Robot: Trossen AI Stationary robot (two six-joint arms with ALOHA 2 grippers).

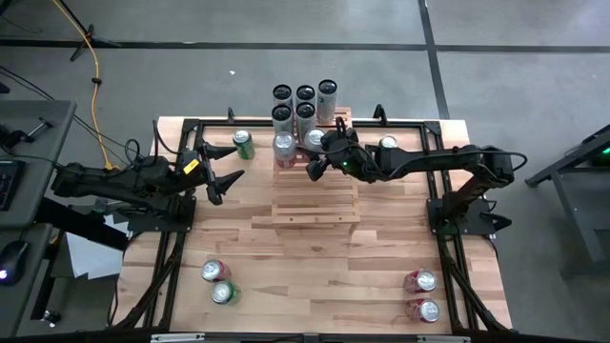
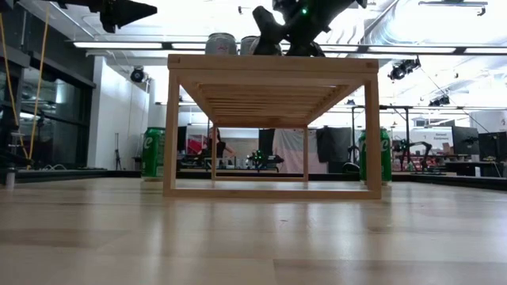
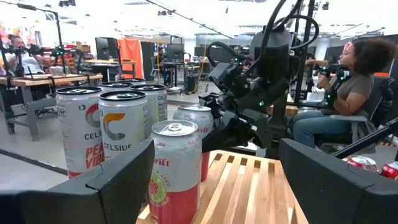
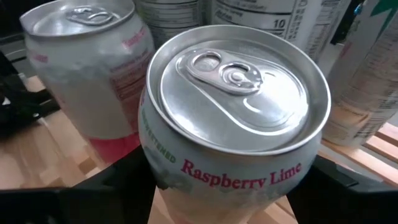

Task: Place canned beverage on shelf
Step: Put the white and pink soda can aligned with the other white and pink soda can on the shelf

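Note:
The pale slatted shelf (image 1: 315,202) stands mid-table. A pink-and-white can (image 1: 284,148) stands on its far top step. Beside it, my right gripper (image 1: 317,154) is shut on a white "Raspberry Lime" can (image 4: 233,124), which also shows in the high view (image 1: 315,138). My left gripper (image 1: 225,178) is open and empty, in the air left of the shelf, pointing at it. In the low view the two cans (image 2: 220,43) (image 2: 249,45) show on the shelf top (image 2: 269,62). My right gripper pinches the Raspberry Lime can's side wall (image 4: 155,168) between its two fingers (image 4: 118,186), below the rim. The fingers come slanting down from the table's right. The can is upright, its bottom level with the shelf's top step; whether it rests there I cannot tell.
Several tall Celsius cans (image 1: 305,103) stand on the shelf's far end. Green cans (image 1: 244,144) (image 1: 388,145) stand on the table on either side of the shelf. Two cans (image 1: 219,282) lie near left, two (image 1: 422,295) near right. People sit in the room behind (image 3: 348,93).

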